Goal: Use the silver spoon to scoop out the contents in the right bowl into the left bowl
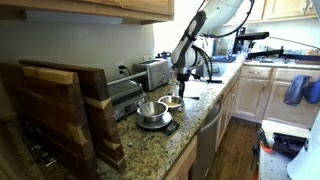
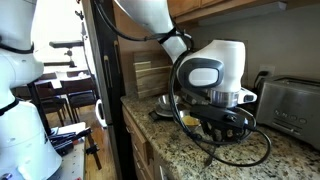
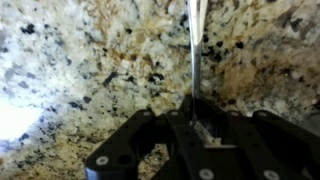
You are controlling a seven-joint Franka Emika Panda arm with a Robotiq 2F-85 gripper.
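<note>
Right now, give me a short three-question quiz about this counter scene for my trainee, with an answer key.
1. True or false: the gripper is shut on the silver spoon.
2. In the wrist view, what lies under the spoon? A) granite counter B) wooden board C) towel
3. Fill in: in an exterior view, the left bowl is ____ than the right bowl.
Key: 1 true; 2 A; 3 larger.

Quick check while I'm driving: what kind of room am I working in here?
Most likely a home kitchen: a speckled granite countertop, a toaster standing against the wall, and wooden cabinets under the counter, with more above it.
</note>
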